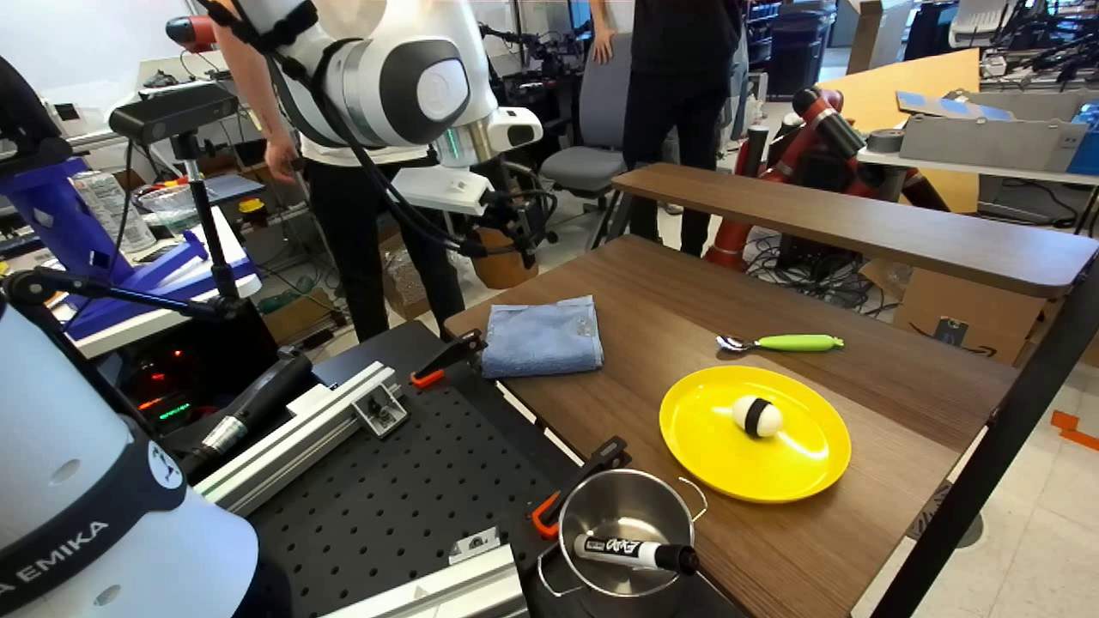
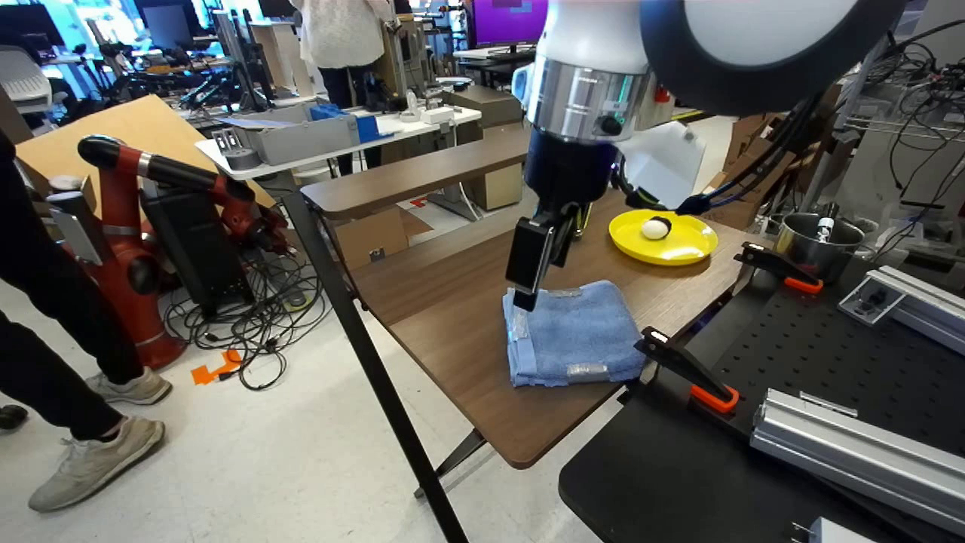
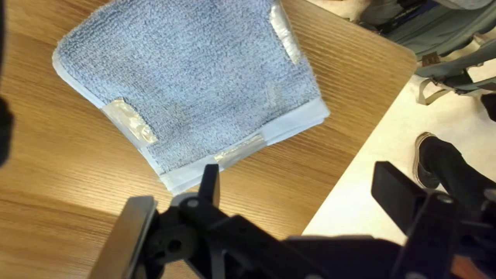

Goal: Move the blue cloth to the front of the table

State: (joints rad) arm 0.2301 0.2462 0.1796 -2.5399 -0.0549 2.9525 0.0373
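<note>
We see the blue cloth [image 1: 544, 339] folded on the surface [image 1: 652, 309], apart from the yellow plate [image 1: 704, 439]. We find the gripper [image 3: 300, 190] released, spread wide, hanging farther from the plate than the cloth. On the plate we see a black-banded white item [image 1: 757, 417]; near the plate, a green-handled utensil [image 1: 798, 343] and a pot [image 1: 614, 493] holding a marker [image 1: 631, 551].

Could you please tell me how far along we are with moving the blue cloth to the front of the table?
Done: the tool is in place above the table, near the blue cloth. In hand: nothing; the tool is open, and the cloth lies folded near a rounded table corner. Left: probably grasping, carrying and releasing it, unless that corner counts as the front, which the pictures don't settle.
</note>
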